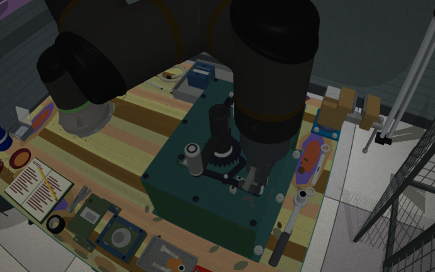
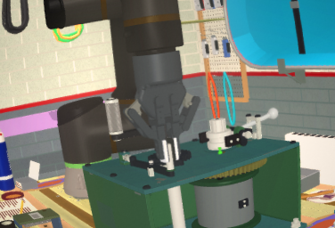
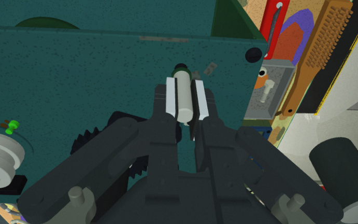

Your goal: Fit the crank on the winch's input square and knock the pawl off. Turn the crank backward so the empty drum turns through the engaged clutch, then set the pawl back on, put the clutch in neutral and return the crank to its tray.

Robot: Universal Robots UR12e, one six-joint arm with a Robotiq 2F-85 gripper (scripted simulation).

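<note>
On the green winch housing (image 1: pixel 219 176) in the middle of the bench, a dark ratchet gear (image 1: pixel 224 154) sits beside a black pawl arm (image 1: pixel 225 172) that runs along the top plate. A white cylindrical peg (image 3: pixel 183 94) stands up from the plate near the housing's front corner. The crank (image 1: pixel 193 159), with its grey knurled handle upright, sits on the housing left of the gear. The white clutch knob (image 2: pixel 217 133) with a black lever stands further along the top, and the drum (image 2: pixel 225 201) shows below. My gripper (image 3: pixel 184 96) hangs straight down over the peg and is closed on it.
The housing's front edge drops to the striped bench, where a ratchet wrench (image 1: pixel 288 226) lies to the right. A parts tray with bolts (image 1: pixel 166 258) sits at the bench front, a vise (image 1: pixel 347 108) at the far right corner, and a wire fence (image 1: pixel 421 189) beyond.
</note>
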